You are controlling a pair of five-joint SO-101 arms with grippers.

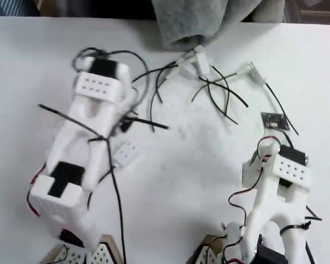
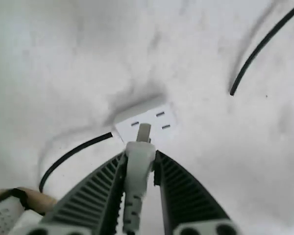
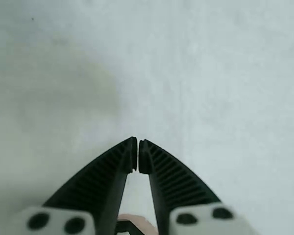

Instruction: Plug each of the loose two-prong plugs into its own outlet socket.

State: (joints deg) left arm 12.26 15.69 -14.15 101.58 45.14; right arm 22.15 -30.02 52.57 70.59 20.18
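Item: white table (image 1: pixel 181 181), two arms side by side.
Left arm (image 1: pixel 82 137): stretched across the table's left side; left gripper (image 2: pixel 140 157) pinching a white two-prong plug (image 2: pixel 136 181) between its ribbed black fingers (image 2: pixel 179 188); one metal prong (image 2: pixel 144 131) points at the slotted face of the outlet socket (image 2: pixel 147 122); whether it has entered a slot cannot be told.
Outlet socket: small white block lying flat on the table, just beside the left arm in the high view (image 1: pixel 125 153); a black cable (image 2: pixel 73 154) curves away from it.
Right arm (image 1: pixel 275 187): low at the table's right side; right gripper (image 3: pixel 137 155) with its tips pressed together, nothing between them, over bare table.
Second plug (image 1: pixel 192 65): white, with black leads, beside the grey cloth (image 1: pixel 198 22) at the far edge.
Third plug (image 1: pixel 254 72): white, further right, well apart from the socket.
Small dark circuit board (image 1: pixel 274 121): between the third plug and the right arm.
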